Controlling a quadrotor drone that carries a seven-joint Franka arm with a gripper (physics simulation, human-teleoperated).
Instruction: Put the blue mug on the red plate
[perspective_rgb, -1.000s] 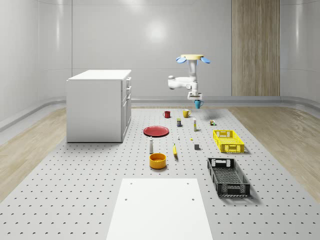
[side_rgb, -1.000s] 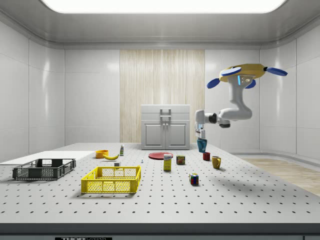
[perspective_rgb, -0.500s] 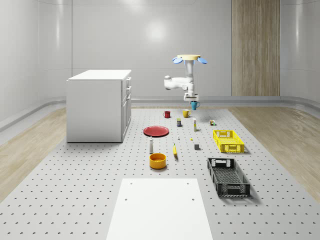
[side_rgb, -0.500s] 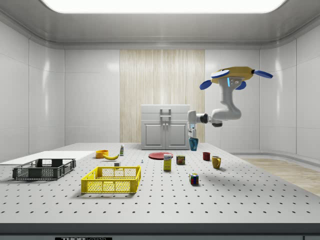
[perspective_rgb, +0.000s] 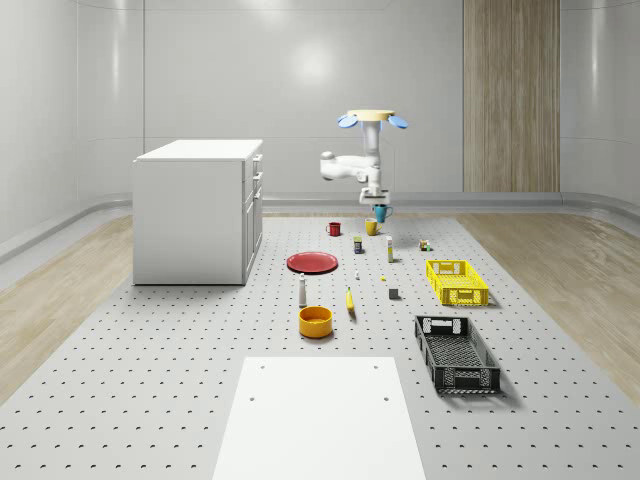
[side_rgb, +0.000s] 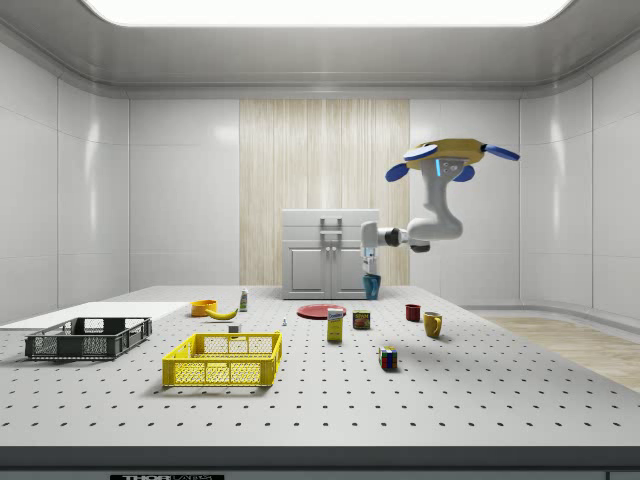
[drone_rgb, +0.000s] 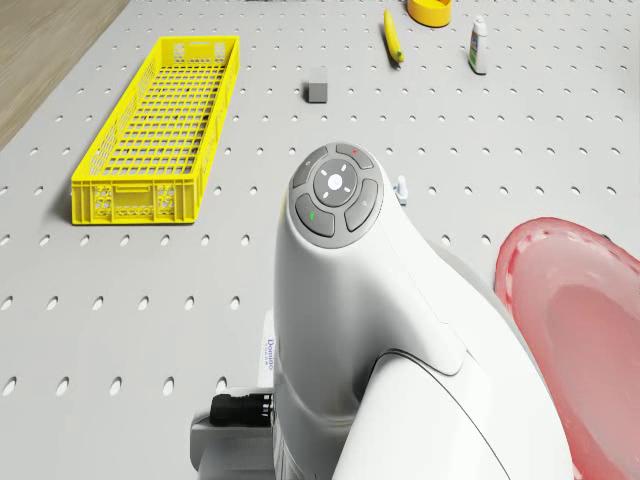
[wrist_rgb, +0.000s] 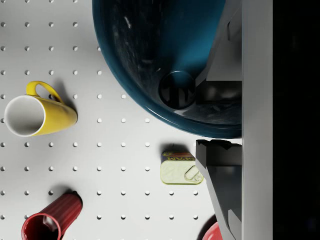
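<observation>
Since a second ago the drone (perspective_rgb: 371, 118) has drifted toward the whole-scene view's left, and it now hovers over the table, short of the red plate (perspective_rgb: 313, 262). Gripper (perspective_rgb: 376, 203) is clamped on the blue mug (perspective_rgb: 381, 212), carried mid-air at upper centre of the frame. The mug looks rigid, light and probably slick, so that rim pinch seems right.

A white two-door cabinet (perspective_rgb: 198, 210) stands on the pale grey perforated bench (perspective_rgb: 150, 380), and the other objects sit in front of it. Behind the cabinet rise glossy grey-white wall panels (perspective_rgb: 300, 90), with a tall strip of light wood panelling (side_rgb: 323, 155) directly behind it in the side view. Wood-plank flooring (perspective_rgb: 50, 300) borders the bench beside the cabinet. Above, a long bright ceiling light (side_rgb: 325, 10) glows.
</observation>
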